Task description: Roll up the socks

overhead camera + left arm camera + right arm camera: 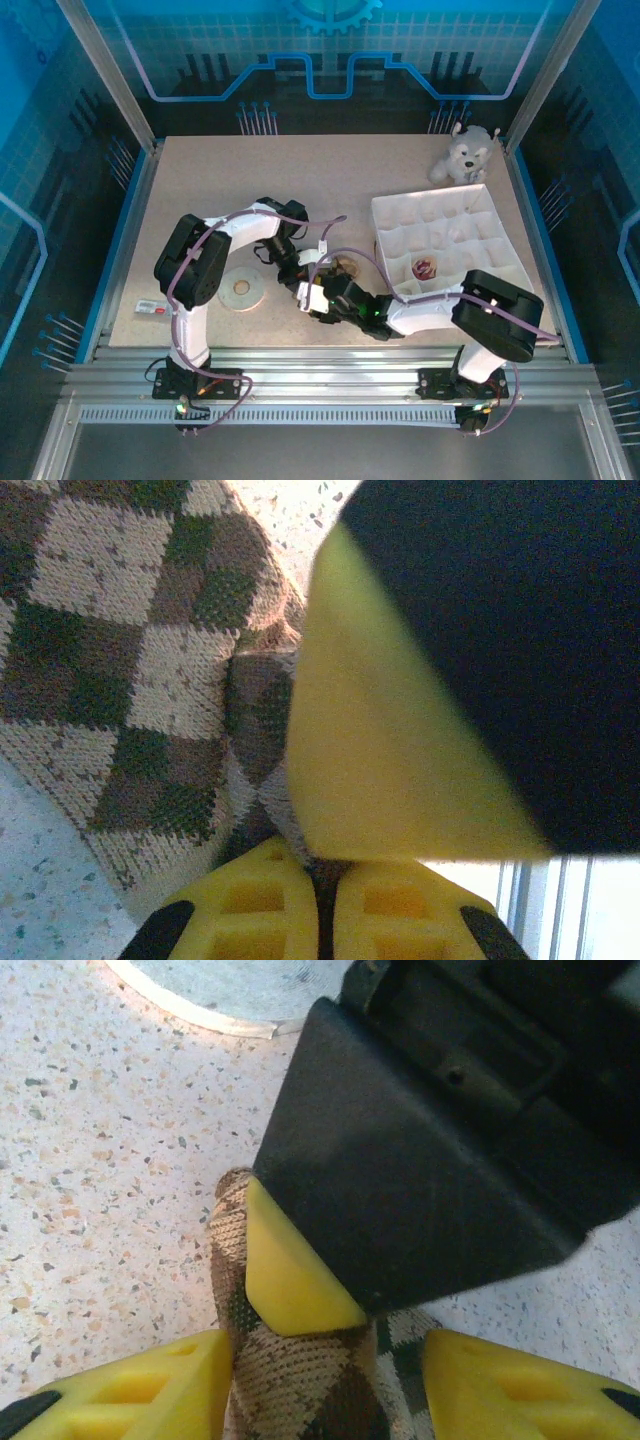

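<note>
The argyle sock (130, 680) lies on the surface (250, 180) in its near half, where your 2 arms meet, just left of the white tray (470, 215). In the left wrist view its broad diamond-patterned part is spread out and a narrow end runs down into the left jaws. They are clenched tight and, as far as I can judge, pinch that end. In the right wrist view the right jaws stand parted, 1 finger on either side of the sock's bunched, narrow stretch. They are close beside it but not squeezing it. The tip of the left jaws bears on that same stretch just ahead, so the 2 tools are crowded together.

The other sock (425, 268) sits as a red-and-tan bundle in a compartment near the tray's near edge. From that I reckon 1 sock is done and you are on the 2nd. The step in hand is getting a 2-armed hold on the argyle sock to roll it.

Next, close the right jaws on the bunched fabric without catching the left finger. Then turn the roll along the sock while the left holds its end taut. The pale ring (241, 290) and the plush dog (465, 152) are well apart from the work.
</note>
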`<act>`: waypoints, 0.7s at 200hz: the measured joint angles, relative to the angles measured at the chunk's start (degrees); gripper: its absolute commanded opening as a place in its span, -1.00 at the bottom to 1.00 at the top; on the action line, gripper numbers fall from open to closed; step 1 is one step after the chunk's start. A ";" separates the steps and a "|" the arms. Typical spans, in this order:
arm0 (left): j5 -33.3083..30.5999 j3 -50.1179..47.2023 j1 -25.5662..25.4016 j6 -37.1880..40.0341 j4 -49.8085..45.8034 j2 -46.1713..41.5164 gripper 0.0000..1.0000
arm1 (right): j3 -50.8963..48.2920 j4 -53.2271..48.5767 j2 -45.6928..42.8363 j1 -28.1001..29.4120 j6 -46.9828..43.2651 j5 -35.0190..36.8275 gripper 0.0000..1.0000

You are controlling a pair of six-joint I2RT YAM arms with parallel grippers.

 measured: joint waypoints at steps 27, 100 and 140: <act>0.26 0.00 0.26 -0.02 -0.07 0.00 -1.00 | 1.40 -2.01 1.49 -0.02 -0.70 -1.84 -0.04; -0.72 -0.52 2.69 -1.53 -0.31 -0.59 -0.79 | 4.61 -3.56 4.13 -0.74 -1.01 -1.81 -1.00; 1.55 -3.34 6.56 -7.65 2.51 -6.60 -0.32 | 4.28 -2.36 4.39 -0.66 -1.68 -4.00 -1.00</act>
